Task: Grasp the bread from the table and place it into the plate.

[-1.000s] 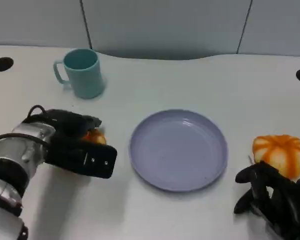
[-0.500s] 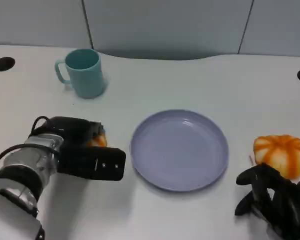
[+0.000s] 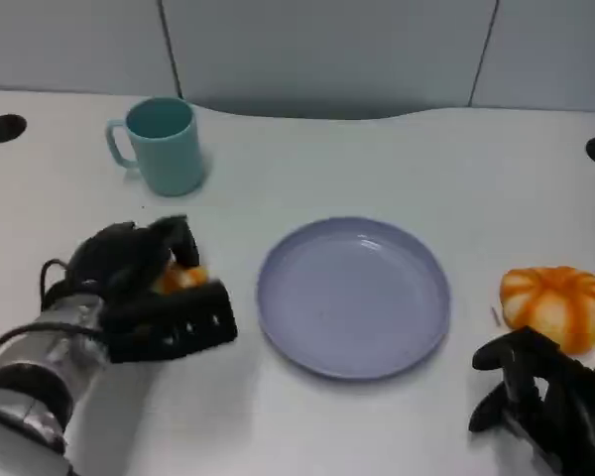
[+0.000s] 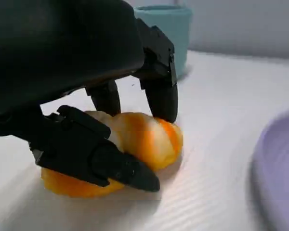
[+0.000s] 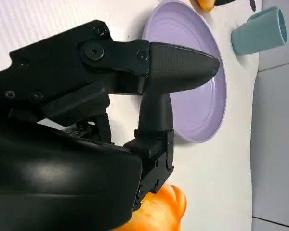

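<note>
The left robot hand (image 3: 144, 283) is clamped around the bread (image 4: 135, 144) on the counter (image 3: 377, 169), just left of the plate (image 3: 353, 296).

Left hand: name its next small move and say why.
Probably lift slightly. In the left wrist view the left hand has fingers over the bread and one under its side, yet the bread seems to rest on the table. The plate lies to its right, empty.

No legible text, labels, brands, numbers or signs anywhere.
</note>
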You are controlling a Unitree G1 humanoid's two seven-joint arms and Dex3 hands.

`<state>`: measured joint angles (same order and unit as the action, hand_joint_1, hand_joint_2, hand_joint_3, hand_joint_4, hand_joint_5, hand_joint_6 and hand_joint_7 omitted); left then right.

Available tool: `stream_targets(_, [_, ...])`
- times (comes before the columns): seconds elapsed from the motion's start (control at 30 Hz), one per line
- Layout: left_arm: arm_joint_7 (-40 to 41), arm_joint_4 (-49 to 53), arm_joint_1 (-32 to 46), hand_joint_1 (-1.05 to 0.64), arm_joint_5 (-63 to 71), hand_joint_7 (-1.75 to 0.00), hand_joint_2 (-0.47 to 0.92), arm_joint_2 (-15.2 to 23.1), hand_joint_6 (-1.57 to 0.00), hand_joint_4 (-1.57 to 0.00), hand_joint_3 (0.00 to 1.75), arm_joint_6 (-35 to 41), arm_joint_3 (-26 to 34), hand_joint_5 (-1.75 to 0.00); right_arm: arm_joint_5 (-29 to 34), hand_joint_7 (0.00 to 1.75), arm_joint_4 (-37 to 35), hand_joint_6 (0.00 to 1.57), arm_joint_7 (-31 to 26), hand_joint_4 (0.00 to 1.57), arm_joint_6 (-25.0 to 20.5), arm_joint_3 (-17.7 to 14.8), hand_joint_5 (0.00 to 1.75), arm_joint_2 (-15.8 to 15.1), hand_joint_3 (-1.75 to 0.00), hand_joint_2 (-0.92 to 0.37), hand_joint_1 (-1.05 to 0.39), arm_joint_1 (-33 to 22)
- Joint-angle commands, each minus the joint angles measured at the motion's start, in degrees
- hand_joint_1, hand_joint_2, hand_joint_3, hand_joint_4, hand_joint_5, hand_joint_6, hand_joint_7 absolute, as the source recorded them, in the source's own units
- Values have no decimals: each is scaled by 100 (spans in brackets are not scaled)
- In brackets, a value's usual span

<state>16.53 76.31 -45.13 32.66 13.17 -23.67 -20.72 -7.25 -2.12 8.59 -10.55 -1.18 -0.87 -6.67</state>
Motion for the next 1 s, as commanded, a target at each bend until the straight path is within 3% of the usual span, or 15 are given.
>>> stream_targets(0.03, [-210, -158, -29, -17, -463, -175, 92, 79, -50, -73, 5, -491, 387, -175, 11, 168, 22, 38, -35, 56, -45, -23, 175, -50, -60, -92, -32, -38])
stream_targets(0.07, [-366, -243, -65, -21, -749, -175, 92, 35, -48, -71, 9, -736, 614, -175, 39, 167, 5, 38, -39, 56, -38, -7, 175, -66, -60, -92, -32, -22])
stream_targets(0.17, [-1062, -437, -177, -9, -1532, -175, 90, -121, -51, -72, 10, -1123, 1200, -175, 70, 167, -7, 37, -41, 55, -55, 12, 175, -84, -60, -92, -33, 5])
stream_targets(0.4, [-2241, -1004, -572, -11, -2486, -175, 88, -584, -61, -80, 6, -1040, 1748, -175, 77, 168, -74, 37, -23, 53, -48, 23, 175, -105, -61, -92, -32, 76])
stream_targets(0.63, [-2292, -1169, -839, -11, -1831, -175, 88, -1241, -67, -87, 6, -1570, 1029, -175, -47, 169, -66, 36, -51, 51, -160, -40, 175, -18, -60, -92, -32, 107])
stream_targets(0.83, [-2232, -1134, -866, -11, -1741, -175, 87, -1314, -69, -89, 6, -1573, 974, -175, -41, 169, -83, 36, -37, 52, -141, -49, 175, -8, -61, -92, -32, 111])
stream_targets(1.0, [-2210, -667, -925, -15, -927, -175, 86, -1708, -70, -93, 7, -1256, 154, -175, -3, 167, -64, 35, -117, 52, -195, -9, 175, 50, -59, -92, -33, 119])
